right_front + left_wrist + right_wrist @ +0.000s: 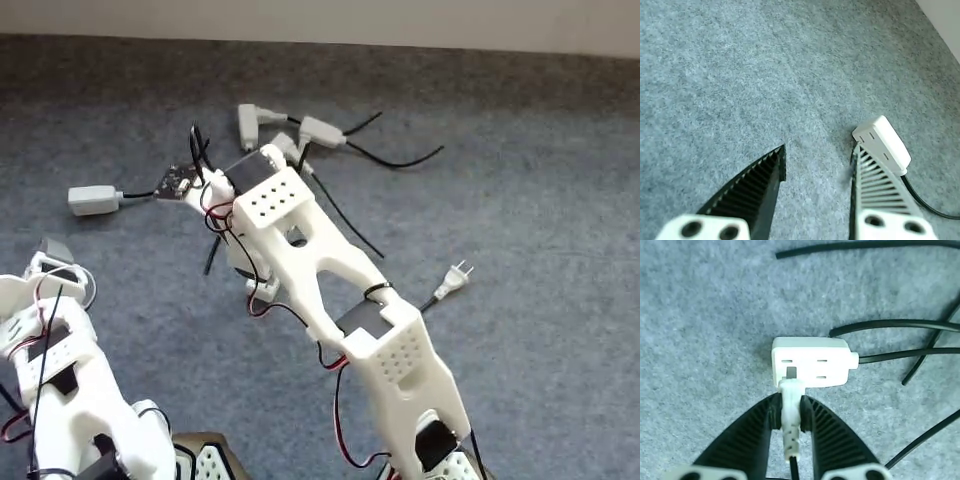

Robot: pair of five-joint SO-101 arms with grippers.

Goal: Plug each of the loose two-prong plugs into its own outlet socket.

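My right gripper [789,412] is shut on a white two-prong plug [790,407]. The plug's tip rests against the slotted face of a white outlet socket [812,362], and one prong shows over a slot. In the high view this gripper [180,185] sits a little left of the centre of the carpet. My left gripper [817,155] stands open just above the carpet with nothing between its fingers. Another white socket [882,142] lies just beyond its one fingertip [860,160]. A loose plug [455,278] lies at the right. Further sockets [322,132] lie at the back.
Black cords [890,325] run across the grey carpet around the right gripper. A white socket [95,200] lies at the left with its cord running right. The left arm [50,340] stands at the near left.
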